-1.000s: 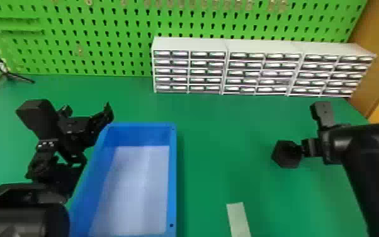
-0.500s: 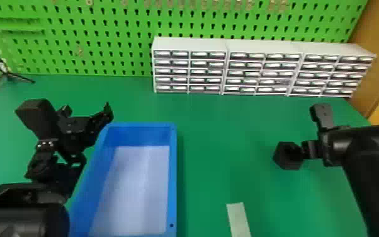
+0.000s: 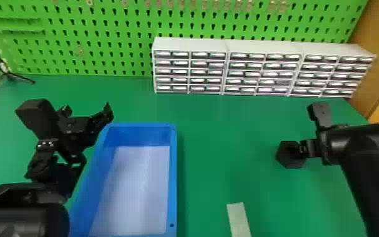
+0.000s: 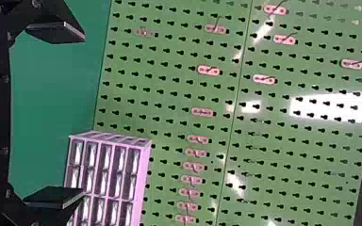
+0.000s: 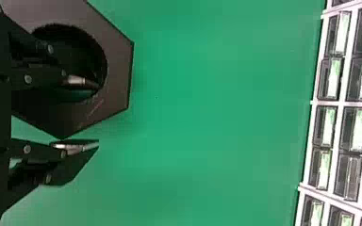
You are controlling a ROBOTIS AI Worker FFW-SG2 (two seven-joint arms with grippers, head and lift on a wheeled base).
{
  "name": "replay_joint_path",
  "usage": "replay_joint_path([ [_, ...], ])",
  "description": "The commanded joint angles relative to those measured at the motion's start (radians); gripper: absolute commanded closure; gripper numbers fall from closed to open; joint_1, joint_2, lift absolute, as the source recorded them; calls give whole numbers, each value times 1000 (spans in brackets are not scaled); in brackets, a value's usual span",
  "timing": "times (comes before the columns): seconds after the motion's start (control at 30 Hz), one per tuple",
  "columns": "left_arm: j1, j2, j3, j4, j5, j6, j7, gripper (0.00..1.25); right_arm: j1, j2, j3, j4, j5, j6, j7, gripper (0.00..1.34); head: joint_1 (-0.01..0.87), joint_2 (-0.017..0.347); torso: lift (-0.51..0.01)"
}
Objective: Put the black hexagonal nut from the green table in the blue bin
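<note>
The black hexagonal nut (image 3: 289,154) stands at the right of the green table (image 3: 211,164), with my right gripper (image 3: 303,149) at its right side. In the right wrist view, my right gripper (image 5: 92,115) has its fingers partly apart across the wall of the nut (image 5: 118,80): one over the hole, the other just outside the rim. A strip of green separates the outside finger from the nut's edge. The blue bin (image 3: 173,176) stands left of centre. My left gripper (image 3: 86,110) is parked by its far left corner; in the left wrist view, my left gripper (image 4: 82,115) is open.
White drawer cabinets (image 3: 226,45) line the back of the table before a green pegboard (image 3: 104,34). A pale strip (image 3: 238,217) lies near the front between bin and nut. A small black tripod (image 3: 8,75) is at the far left.
The nut has shifted slightly to the right, closer to the body of my right gripper, which has moved only a little. My left arm has kept still.
</note>
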Motion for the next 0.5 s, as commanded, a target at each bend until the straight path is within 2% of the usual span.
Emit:
replay_joint_path([
  [0.0,0,0,0,0,-1,0,0,131,0,0,11,0,5,-1,0,891,692,8,-97],
  [0.27,2,0,0,0,-1,0,-2,131,2,0,21,0,5,-18,0,1029,692,8,-97],
  [0.47,3,1,2,0,1,0,-2,131,6,0,31,0,8,-40,0,1042,692,8,-97],
])
